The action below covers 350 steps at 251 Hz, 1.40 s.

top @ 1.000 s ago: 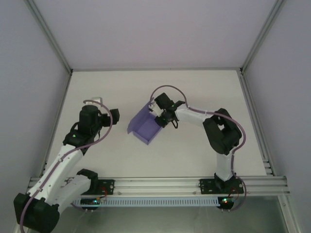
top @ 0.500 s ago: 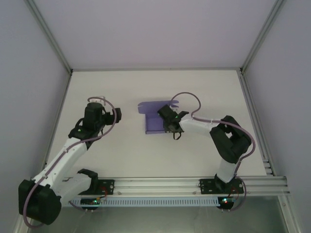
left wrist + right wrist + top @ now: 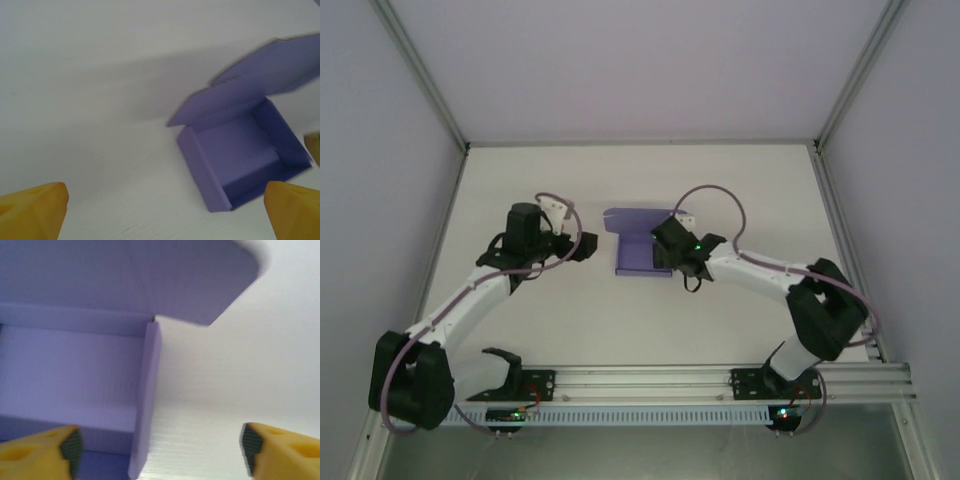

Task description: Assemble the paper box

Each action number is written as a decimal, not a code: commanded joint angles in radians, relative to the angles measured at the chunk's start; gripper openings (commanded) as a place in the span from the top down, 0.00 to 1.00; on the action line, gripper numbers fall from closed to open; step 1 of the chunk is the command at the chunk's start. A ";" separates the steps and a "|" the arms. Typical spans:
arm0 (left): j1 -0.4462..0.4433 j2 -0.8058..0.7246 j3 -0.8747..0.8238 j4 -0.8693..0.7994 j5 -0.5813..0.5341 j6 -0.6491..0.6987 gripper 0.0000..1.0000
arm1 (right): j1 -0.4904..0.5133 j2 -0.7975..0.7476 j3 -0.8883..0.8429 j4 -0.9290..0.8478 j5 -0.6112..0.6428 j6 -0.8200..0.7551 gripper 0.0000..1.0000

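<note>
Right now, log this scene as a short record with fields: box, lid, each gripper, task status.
paper box: lavender, tray walls folded up, resting on the table near its middle
lid flap: open, at the far side of the tray
left gripper: open, to the left of the box, apart from it, holding nothing
right gripper: open, the box's right wall between its jaws, not gripped
task status: lid not yet closed

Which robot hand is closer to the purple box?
Right. The right gripper hangs open over the right wall of the paper box, one finger on each side. The left gripper, also open, sits off to the box's left with bare table between.
</note>
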 commanded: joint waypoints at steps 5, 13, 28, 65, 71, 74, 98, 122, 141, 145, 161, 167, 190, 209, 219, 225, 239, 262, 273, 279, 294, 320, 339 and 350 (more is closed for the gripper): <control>0.000 0.078 0.120 -0.001 0.225 0.158 0.00 | -0.059 -0.098 -0.038 0.101 -0.009 -0.354 0.01; 0.000 0.103 0.142 -0.018 0.252 0.180 0.00 | -0.081 -0.113 -0.047 0.131 -0.056 -0.421 0.01; -0.003 0.151 0.183 -0.057 0.286 0.239 0.00 | -0.132 -0.132 -0.052 0.175 -0.209 -0.539 0.01; -0.006 0.283 0.322 -0.211 0.271 0.349 0.03 | -0.270 -0.106 0.030 0.173 -0.554 -0.669 0.01; -0.007 0.305 0.347 -0.240 0.281 0.367 0.05 | -0.288 -0.094 0.048 0.160 -0.603 -0.694 0.01; -0.006 0.316 0.360 -0.254 0.285 0.378 0.05 | -0.297 -0.088 0.057 0.155 -0.623 -0.705 0.01; -0.013 0.393 0.443 -0.333 0.284 0.443 0.14 | -0.337 -0.044 0.122 0.100 -0.713 -0.788 0.03; -0.025 0.459 0.519 -0.410 0.259 0.501 0.27 | -0.350 -0.003 0.165 0.057 -0.743 -0.858 0.08; -0.035 0.499 0.566 -0.450 0.236 0.537 0.36 | -0.355 0.028 0.196 0.024 -0.741 -0.887 0.16; -0.039 0.506 0.573 -0.456 0.229 0.544 0.37 | -0.356 0.040 0.201 0.013 -0.738 -0.891 0.18; -0.052 0.531 0.600 -0.464 0.198 0.559 0.45 | -0.359 0.074 0.254 -0.033 -0.734 -0.908 0.23; -0.056 0.540 0.609 -0.484 0.184 0.564 0.49 | -0.361 0.087 0.268 -0.048 -0.731 -0.912 0.24; -0.074 0.560 0.631 -0.506 0.150 0.584 0.61 | -0.361 0.123 0.310 -0.101 -0.724 -0.931 0.30; -0.083 0.567 0.633 -0.506 0.117 0.589 0.69 | -0.362 0.138 0.320 -0.114 -0.708 -0.931 0.36; -0.087 0.568 0.631 -0.501 0.100 0.587 0.74 | -0.361 0.143 0.320 -0.116 -0.689 -0.931 0.40; -0.090 0.570 0.631 -0.499 0.093 0.585 0.77 | -0.362 0.146 0.319 -0.119 -0.682 -0.931 0.44; -0.094 0.570 0.629 -0.498 0.087 0.585 0.78 | -0.359 0.147 0.319 -0.124 -0.670 -0.931 0.54; -0.101 0.567 0.624 -0.488 0.075 0.577 0.85 | -0.358 0.142 0.314 -0.119 -0.645 -0.931 0.67; -0.105 0.566 0.627 -0.482 0.057 0.569 0.92 | -0.355 0.141 0.308 -0.118 -0.635 -0.932 0.74; -0.108 0.568 0.627 -0.477 0.048 0.562 0.95 | -0.354 0.141 0.308 -0.117 -0.626 -0.932 0.77; -0.112 0.564 0.629 -0.454 0.027 0.535 1.00 | -0.348 0.142 0.313 -0.112 -0.601 -0.931 0.84; -0.118 0.551 0.634 -0.403 -0.017 0.458 1.00 | -0.328 0.135 0.318 -0.091 -0.506 -0.894 0.90; -0.122 0.540 0.640 -0.370 -0.048 0.388 1.00 | -0.301 0.119 0.308 -0.034 -0.406 -0.821 0.92; -0.127 0.536 0.646 -0.350 -0.073 0.340 1.00 | -0.286 0.113 0.308 -0.002 -0.351 -0.756 0.92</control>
